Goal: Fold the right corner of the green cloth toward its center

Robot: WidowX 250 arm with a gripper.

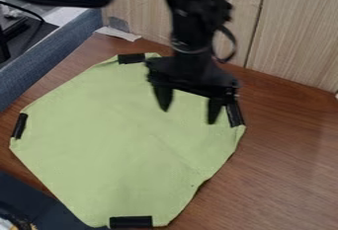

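Jaws over cloth (119, 150), long axis unclear

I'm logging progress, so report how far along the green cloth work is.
Looks done: the green cloth lies spread on the wooden table, with black tape strips at its edges. In hand: nothing; the gripper hangs open over the cloth. Left: perhaps smoothing the cloth's faint creases; anything beyond that, I can't tell.

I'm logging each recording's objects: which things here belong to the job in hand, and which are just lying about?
Job in hand:
- gripper, fingers apart, above the cloth
- green cloth, spread on the table
- black strips along the cloth's edges

Lying about:
- white scrap near the wooden panels
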